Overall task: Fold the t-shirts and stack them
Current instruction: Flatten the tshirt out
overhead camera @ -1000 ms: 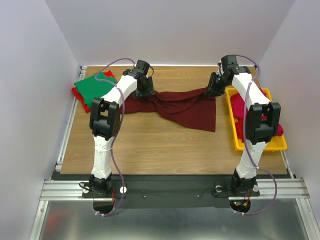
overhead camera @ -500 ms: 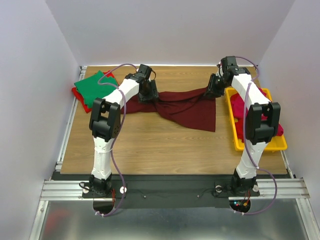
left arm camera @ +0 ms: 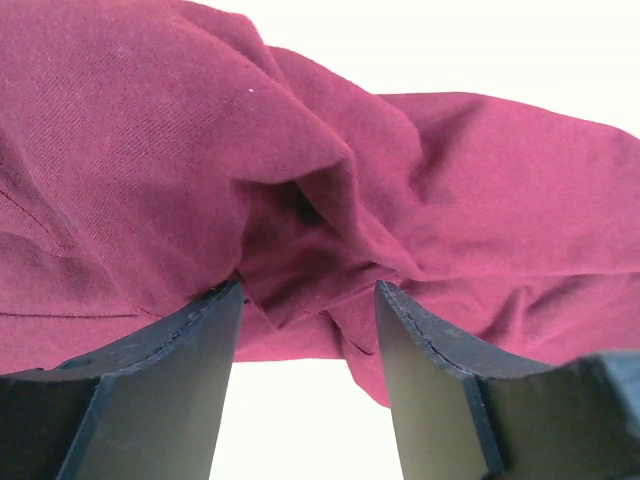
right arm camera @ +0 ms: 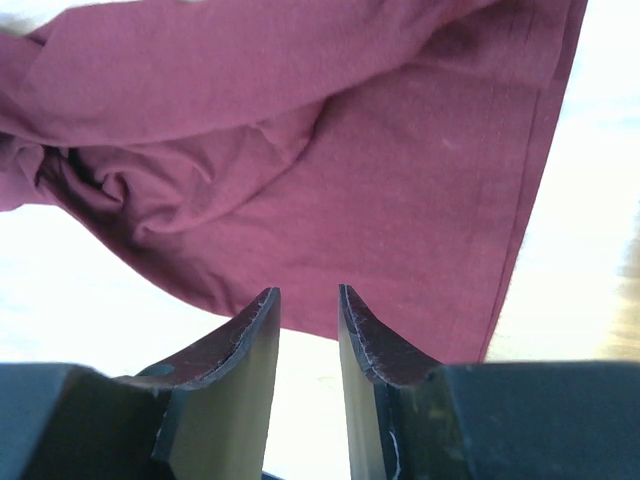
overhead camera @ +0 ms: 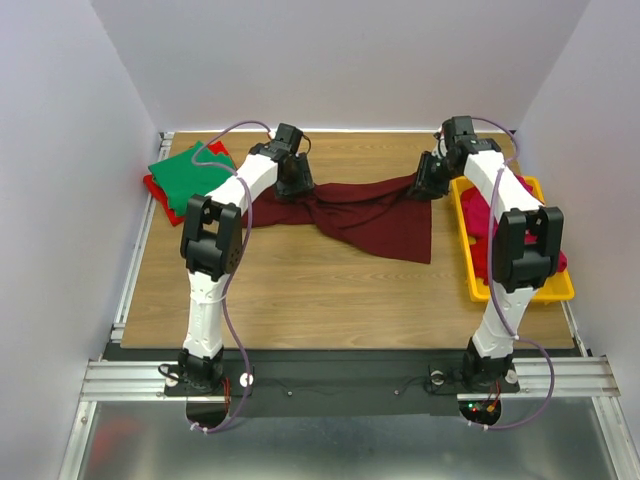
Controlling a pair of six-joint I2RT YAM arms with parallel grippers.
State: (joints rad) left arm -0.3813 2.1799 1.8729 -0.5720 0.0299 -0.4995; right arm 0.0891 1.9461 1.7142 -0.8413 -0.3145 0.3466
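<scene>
A dark maroon t-shirt (overhead camera: 370, 215) lies crumpled and spread across the back middle of the table. My left gripper (overhead camera: 295, 182) is low over its left part. In the left wrist view that gripper (left arm camera: 310, 290) stands open, its fingertips (left arm camera: 225, 300) touching bunched folds of the maroon t-shirt (left arm camera: 200, 150). My right gripper (overhead camera: 432, 180) is at the shirt's back right corner. In the right wrist view it (right arm camera: 308, 292) is open by a narrow gap with nothing in it, and the maroon t-shirt (right arm camera: 380, 150) lies just past the tips.
A green t-shirt (overhead camera: 185, 172) lies on a red one (overhead camera: 152, 187) at the back left corner. A yellow tray (overhead camera: 520, 290) along the right edge holds red and pink t-shirts (overhead camera: 482, 218). Bare wood fills the near half of the table (overhead camera: 300, 290).
The left gripper swung a little to the right over the shirt's left part, then eased back slightly. The right gripper has hardly moved.
</scene>
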